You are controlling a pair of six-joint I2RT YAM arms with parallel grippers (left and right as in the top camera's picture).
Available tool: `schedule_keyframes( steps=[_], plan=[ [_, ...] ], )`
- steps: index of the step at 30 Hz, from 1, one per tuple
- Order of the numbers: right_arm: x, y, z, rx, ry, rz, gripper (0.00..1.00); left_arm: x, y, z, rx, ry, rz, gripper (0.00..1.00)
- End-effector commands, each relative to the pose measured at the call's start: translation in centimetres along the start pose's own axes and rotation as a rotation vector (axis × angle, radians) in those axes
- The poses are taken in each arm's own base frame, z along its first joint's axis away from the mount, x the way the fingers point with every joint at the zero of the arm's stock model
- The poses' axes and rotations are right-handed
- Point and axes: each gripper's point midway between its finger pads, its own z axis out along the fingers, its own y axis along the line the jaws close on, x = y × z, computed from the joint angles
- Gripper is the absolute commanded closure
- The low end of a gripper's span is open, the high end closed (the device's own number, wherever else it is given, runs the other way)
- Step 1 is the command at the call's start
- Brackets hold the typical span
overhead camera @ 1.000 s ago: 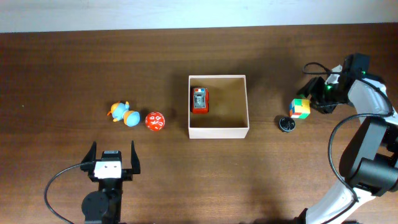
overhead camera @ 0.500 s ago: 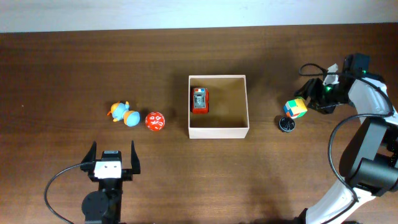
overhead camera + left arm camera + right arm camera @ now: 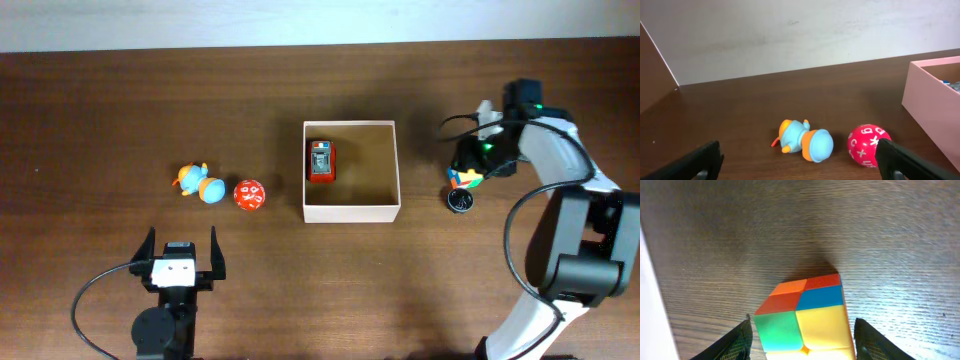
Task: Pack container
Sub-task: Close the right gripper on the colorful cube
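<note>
Cardboard-lined box [image 3: 350, 212] with thin white walls: set at the table's middle, within reach of both arms. A red toy car [image 3: 321, 162] is lodged against its left wall; the rest of the floor is bare.
Coloured puzzle cube [image 3: 802, 317]: between the fingers of the right gripper [image 3: 467, 174] and still on the wood just right of the box, judged bound for it.
Small black disc [image 3: 461, 201]: lying near the cube.
Left gripper [image 3: 181, 245]: jaws spread wide, nothing held, parked facing a blue-and-orange duck [image 3: 806, 142] and a red lettered ball [image 3: 868, 145], both left of the box and judged not yet packed.
</note>
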Motion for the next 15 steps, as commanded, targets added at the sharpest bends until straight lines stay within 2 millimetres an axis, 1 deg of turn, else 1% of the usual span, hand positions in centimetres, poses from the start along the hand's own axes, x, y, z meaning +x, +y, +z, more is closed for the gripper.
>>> schedule_keyframes(
  steps=[1,4,15],
  plan=[
    [-0.74,-1.16,-0.98,0.146,-0.014,-0.070,0.40,0.07,-0.30,0.00,0.015,-0.003,0.013,0.01],
    [-0.62,-1.35,-0.96,0.178,-0.006,-0.078,0.40,0.07,-0.30,0.00,0.015,-0.003,0.013,0.01],
    [-0.13,-1.28,-0.71,0.169,0.013,-0.069,0.41,0.07,-0.30,0.00,0.015,-0.003,0.013,0.01]
  ],
)
